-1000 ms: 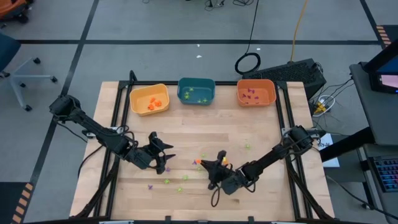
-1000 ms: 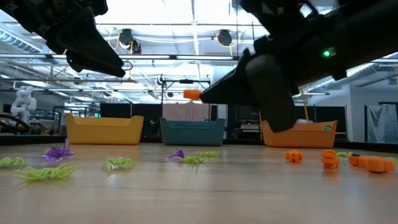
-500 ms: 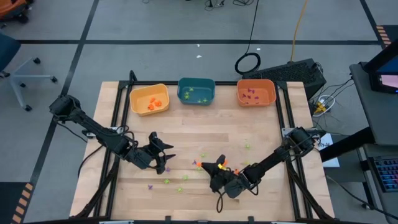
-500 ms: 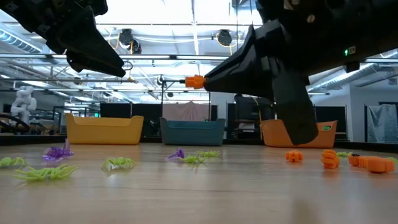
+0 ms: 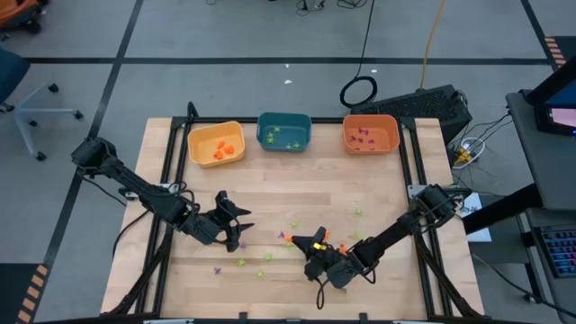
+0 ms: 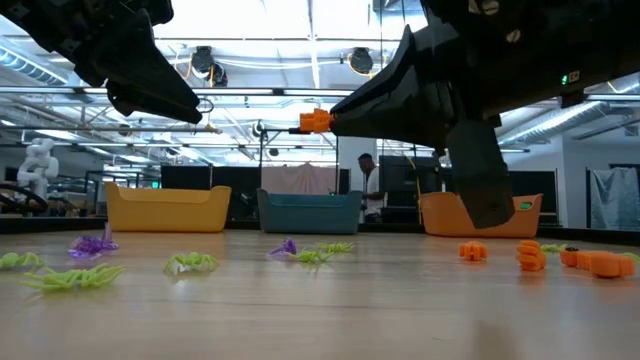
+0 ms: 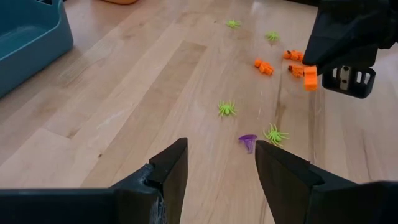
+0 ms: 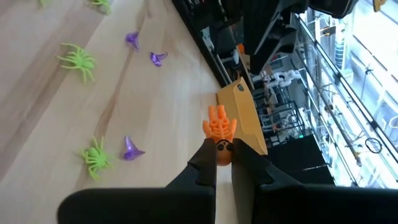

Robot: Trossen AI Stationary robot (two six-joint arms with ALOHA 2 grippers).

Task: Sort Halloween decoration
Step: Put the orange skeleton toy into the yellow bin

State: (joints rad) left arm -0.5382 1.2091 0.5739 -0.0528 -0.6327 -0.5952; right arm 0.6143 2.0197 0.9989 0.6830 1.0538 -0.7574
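Right end effector [image 8: 224,163] pinches an orange trinket [image 8: 219,127], partly hidden between its tips.

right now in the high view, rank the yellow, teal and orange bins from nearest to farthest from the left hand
1. Yellow bin, at the table's back left, nearest the left hand.
2. Teal bin, back middle.
3. Orange bin, back right, farthest.

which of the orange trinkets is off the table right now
The orange trinket pinched in the right gripper, held up in the air. The other loose orange pieces lie on the wooden table.
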